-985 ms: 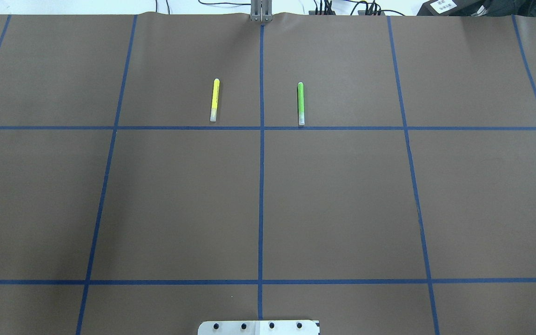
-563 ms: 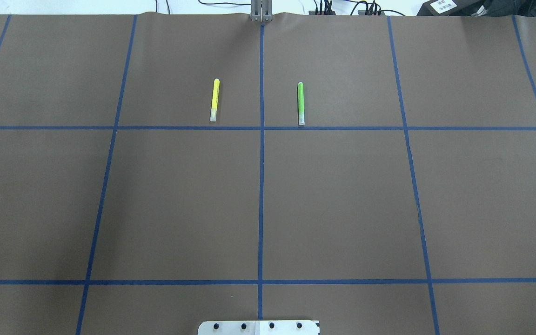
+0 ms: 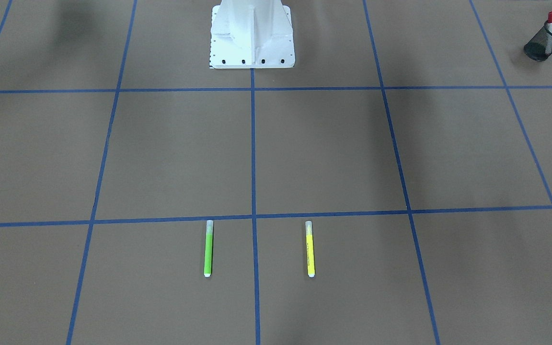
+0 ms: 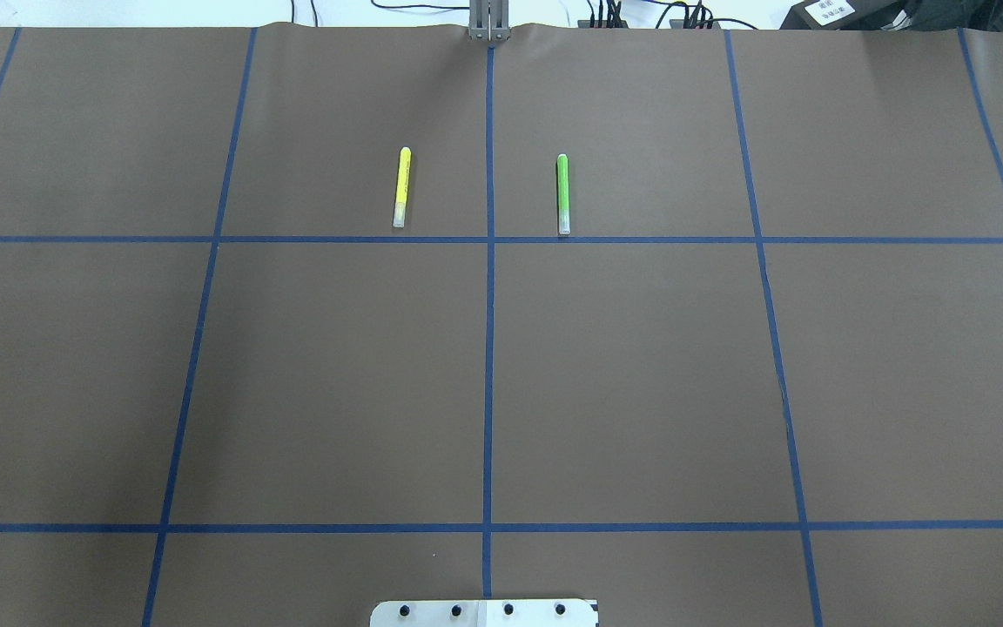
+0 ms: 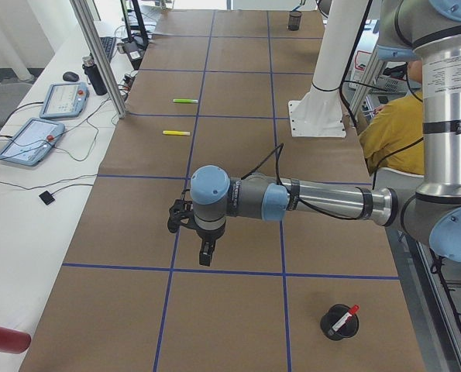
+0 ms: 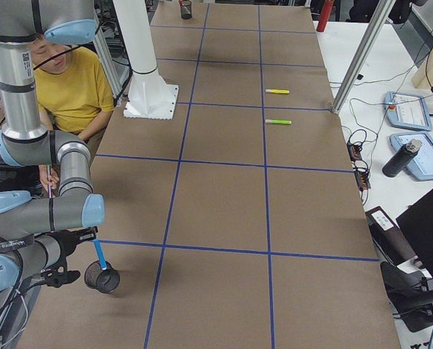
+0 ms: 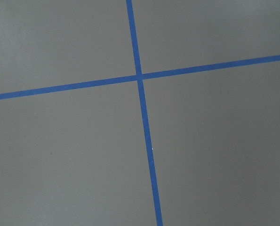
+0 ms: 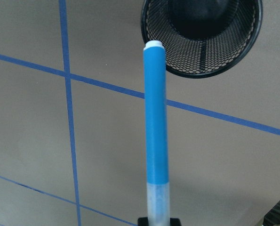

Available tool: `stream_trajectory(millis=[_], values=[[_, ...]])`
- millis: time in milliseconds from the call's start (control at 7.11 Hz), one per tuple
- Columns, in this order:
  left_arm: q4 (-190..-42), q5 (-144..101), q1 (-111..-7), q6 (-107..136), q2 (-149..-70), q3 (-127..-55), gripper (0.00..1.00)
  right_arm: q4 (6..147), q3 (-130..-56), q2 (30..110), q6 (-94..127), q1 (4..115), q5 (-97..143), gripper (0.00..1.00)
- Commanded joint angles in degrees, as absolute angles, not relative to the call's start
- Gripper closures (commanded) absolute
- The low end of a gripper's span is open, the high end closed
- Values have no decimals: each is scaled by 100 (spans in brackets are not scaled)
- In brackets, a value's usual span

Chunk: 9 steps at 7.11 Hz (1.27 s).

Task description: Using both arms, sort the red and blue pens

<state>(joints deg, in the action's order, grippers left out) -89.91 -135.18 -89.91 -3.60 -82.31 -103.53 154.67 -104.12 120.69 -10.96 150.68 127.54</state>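
The blue pen [image 8: 156, 132] hangs upright with my right gripper [image 8: 157, 220] shut on its clear-capped end. Its other end hovers at the rim of a black mesh cup [image 8: 201, 42]; in the exterior right view the blue pen [image 6: 100, 254] stands just over that cup [image 6: 102, 278]. The red pen [image 3: 550, 28] leans inside another mesh cup [image 3: 542, 43], the cup [image 5: 340, 322] near my left arm. My left gripper [image 5: 205, 257] hangs over bare table, away from that cup; I cannot tell whether it is open or shut.
A yellow marker [image 4: 402, 187] and a green marker [image 4: 562, 193] lie parallel on the far side of the table. The white pedestal [image 3: 252, 38] stands at the robot's edge. A person in a yellow shirt [image 6: 70, 80] sits behind the robot. Tablets and a bottle sit beyond the table edge.
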Motion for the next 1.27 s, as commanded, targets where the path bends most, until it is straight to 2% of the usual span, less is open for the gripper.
stream_trajectory(millis=[0, 563, 985, 1126], values=[[-8991, -13518, -8991, -360, -8227, -10354, 0, 15434, -10275, 12059, -1090, 15056, 12814, 100], [-9000, -13518, -8991, -360, -8227, -10380, 0, 15407, -10074, 11911, -1160, 15073, 12797, 99], [-9000, -13518, -8991, -360, -8227, -10389, 0, 14714, -9792, 11883, -1160, 15091, 12770, 79], [-9000, -13526, -8991, -360, -8227, -10389, 0, 14713, -9765, 11883, -1151, 15100, 12788, 29]])
